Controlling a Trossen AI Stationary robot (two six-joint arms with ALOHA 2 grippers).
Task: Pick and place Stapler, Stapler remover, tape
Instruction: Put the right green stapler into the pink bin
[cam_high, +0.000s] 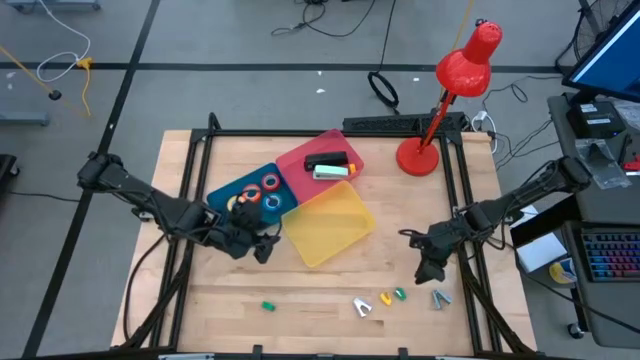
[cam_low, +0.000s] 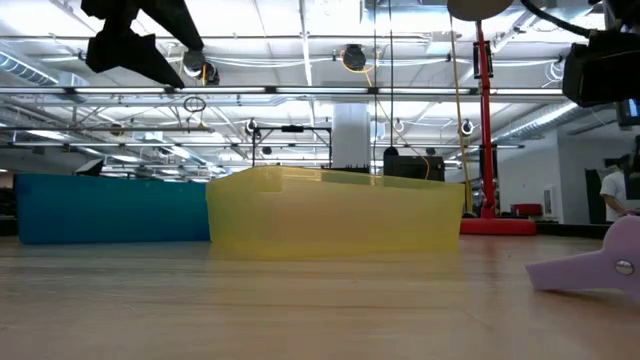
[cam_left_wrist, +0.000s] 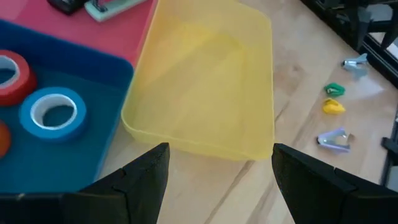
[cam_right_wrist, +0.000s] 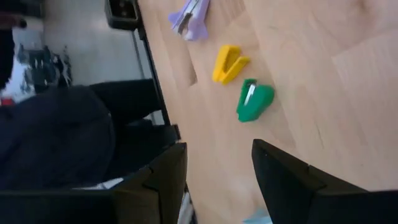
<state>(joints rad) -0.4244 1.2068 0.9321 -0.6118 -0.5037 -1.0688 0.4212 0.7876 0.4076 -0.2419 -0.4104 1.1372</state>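
My left gripper (cam_left_wrist: 217, 168) hovers open and empty above the near edge of the empty yellow tray (cam_left_wrist: 205, 81), beside the blue tray (cam_left_wrist: 74, 155). That blue tray holds tape rolls: blue (cam_left_wrist: 53, 112), red (cam_left_wrist: 12, 74) and orange (cam_left_wrist: 2, 137). The pink tray (cam_high: 318, 152) holds a black stapler (cam_high: 330, 160) and a pale green stapler (cam_high: 332, 173). My right gripper (cam_right_wrist: 217, 174) is open and empty above the table's right side. Ahead of it, staple removers lie on the wood: green (cam_right_wrist: 255, 101), yellow (cam_right_wrist: 229, 62) and lavender (cam_right_wrist: 193, 15).
Another green remover (cam_high: 268, 306) lies near the front edge at the left, and a blue-grey one (cam_high: 440, 297) at the right. A red desk lamp (cam_high: 445, 110) stands at the far right corner. A black frame (cam_high: 205, 150) borders the table.
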